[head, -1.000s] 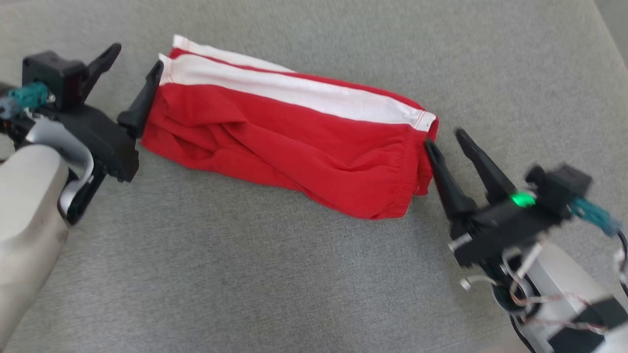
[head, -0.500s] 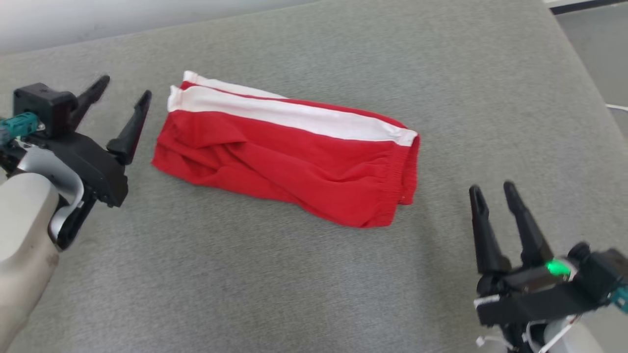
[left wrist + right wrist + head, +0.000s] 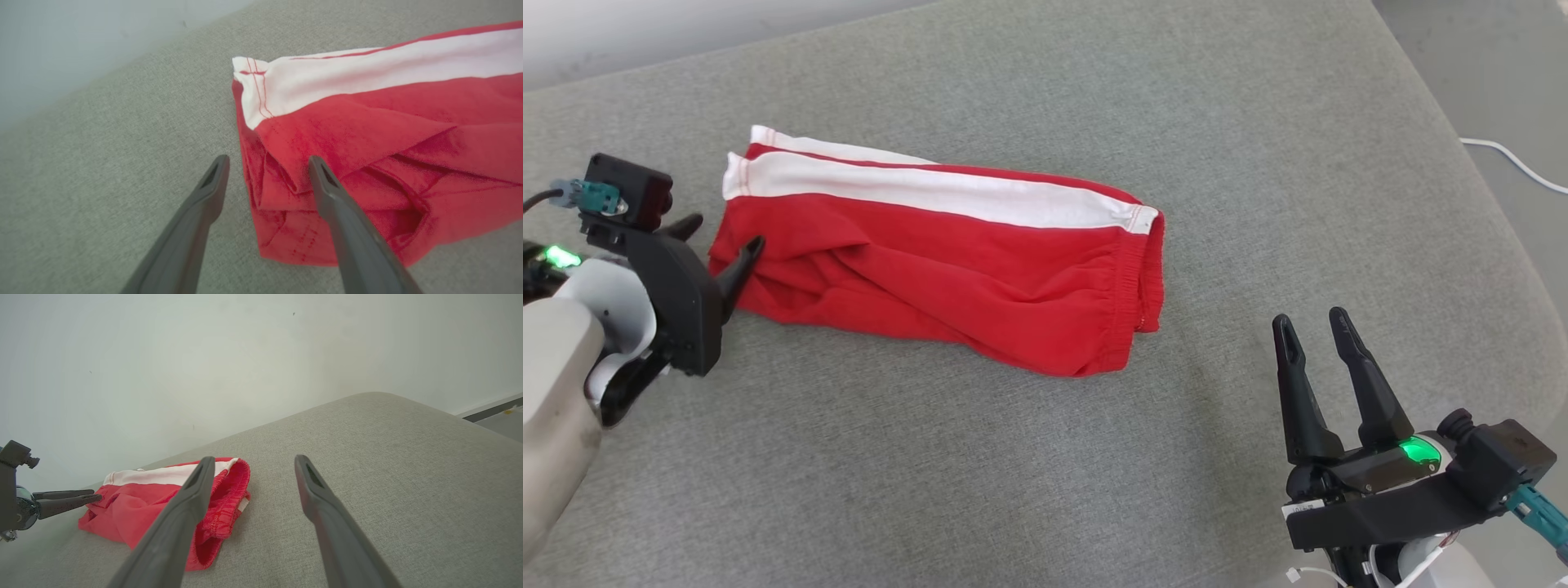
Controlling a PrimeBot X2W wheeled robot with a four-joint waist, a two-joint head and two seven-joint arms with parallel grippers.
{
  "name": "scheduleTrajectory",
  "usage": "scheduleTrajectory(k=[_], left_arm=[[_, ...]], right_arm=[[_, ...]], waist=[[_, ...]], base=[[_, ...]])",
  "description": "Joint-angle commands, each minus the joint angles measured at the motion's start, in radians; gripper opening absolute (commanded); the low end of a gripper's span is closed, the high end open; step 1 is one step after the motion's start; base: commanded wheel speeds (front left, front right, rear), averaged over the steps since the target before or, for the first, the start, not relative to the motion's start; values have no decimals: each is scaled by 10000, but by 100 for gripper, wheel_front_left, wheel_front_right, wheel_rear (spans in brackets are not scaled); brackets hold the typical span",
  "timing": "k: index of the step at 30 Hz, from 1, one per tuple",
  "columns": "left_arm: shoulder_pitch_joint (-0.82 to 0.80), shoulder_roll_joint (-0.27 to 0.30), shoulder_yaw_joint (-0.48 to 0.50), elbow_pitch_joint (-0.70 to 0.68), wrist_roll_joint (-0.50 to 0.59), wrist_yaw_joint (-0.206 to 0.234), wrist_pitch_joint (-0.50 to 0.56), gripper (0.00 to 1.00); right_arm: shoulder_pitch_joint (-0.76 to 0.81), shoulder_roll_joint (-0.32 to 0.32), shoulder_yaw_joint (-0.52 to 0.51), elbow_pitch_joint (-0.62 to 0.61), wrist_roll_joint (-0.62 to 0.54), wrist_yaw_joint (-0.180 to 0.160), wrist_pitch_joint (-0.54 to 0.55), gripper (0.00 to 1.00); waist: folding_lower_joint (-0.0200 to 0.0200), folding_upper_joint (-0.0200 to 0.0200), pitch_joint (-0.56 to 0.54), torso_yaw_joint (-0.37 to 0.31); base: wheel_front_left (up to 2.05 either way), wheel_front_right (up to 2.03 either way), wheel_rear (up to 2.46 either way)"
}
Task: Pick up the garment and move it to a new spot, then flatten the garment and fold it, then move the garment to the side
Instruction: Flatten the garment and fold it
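Note:
The garment (image 3: 947, 261) is red with a white band, folded into a long bundle lying flat on the grey cushion. My left gripper (image 3: 723, 235) is open at its left end. In the left wrist view the gripper (image 3: 268, 160) straddles that end of the garment (image 3: 367, 134), one finger over the red cloth and the other over bare cushion. My right gripper (image 3: 1308, 318) stands open and empty, well off to the near right of the garment's waistband end. The right wrist view looks past the gripper (image 3: 254, 458) at the garment (image 3: 135, 498) and the left gripper (image 3: 96, 494).
The grey fabric cushion (image 3: 1013, 457) spreads wide on the near side. Its right edge (image 3: 1494, 245) drops to a floor with a white cable (image 3: 1511, 159). A pale wall (image 3: 645, 33) runs behind the far edge.
The head camera has shifted. My right gripper has drawn back from the garment's right end toward the near right. My left gripper pulled off, then turned back onto the left end. Both stay open.

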Motion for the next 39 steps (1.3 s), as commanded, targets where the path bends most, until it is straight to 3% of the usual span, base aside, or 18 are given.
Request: scheduleTrajectory(k=[1, 10, 11, 12, 13, 22, 30, 34, 39], left_arm=[[27, 74, -69, 62, -228, 19, 126, 100], [260, -48, -447, 215, -996, 17, 1357, 100], [257, -60, -527, 194, -1039, 16, 1448, 95], [246, -80, -537, 165, -1122, 16, 1454, 33], [271, -147, -487, 110, -1278, 16, 1440, 0], [464, -259, -134, -550, -2017, 19, 480, 0], [1743, -107, 136, -1803, -2612, 99, -664, 0], [2372, 81, 193, -2420, -2710, 390, -989, 0], [3639, 233, 332, -3734, -3100, 1070, -1655, 0]], right_arm=[[-47, 71, -11, 6, -56, 6, -44, 100], [-105, 120, 0, 62, -64, 6, -44, 100], [-127, 117, 31, 73, -65, 5, -44, 100], [-154, 117, 53, 72, -59, 5, -44, 100], [-179, 111, 64, 67, -58, 6, -44, 100], [10, -32, 6, 176, -54, 5, -45, 100], [543, -62, -413, 264, -79, 6, -45, 100], [774, -61, -587, 257, -91, 6, -42, 100], [1065, -53, -880, 202, -98, 5, -32, 100]], waist=[[0, 0, 65, -88], [0, 0, 133, -77], [0, 0, 138, -67], [0, 0, 137, -51], [0, 0, 121, -23], [0, 0, -548, 562], [0, 0, -1433, 1399], [0, 0, -1646, 1670], [0, 0, -1801, 2006]], base=[[0, 0, 0], [0, 0, 0], [0, 0, 0], [0, 0, 0], [0, 0, 0], [0, 0, 0], [0, 0, 0], [0, 0, 0], [0, 0, 0]])
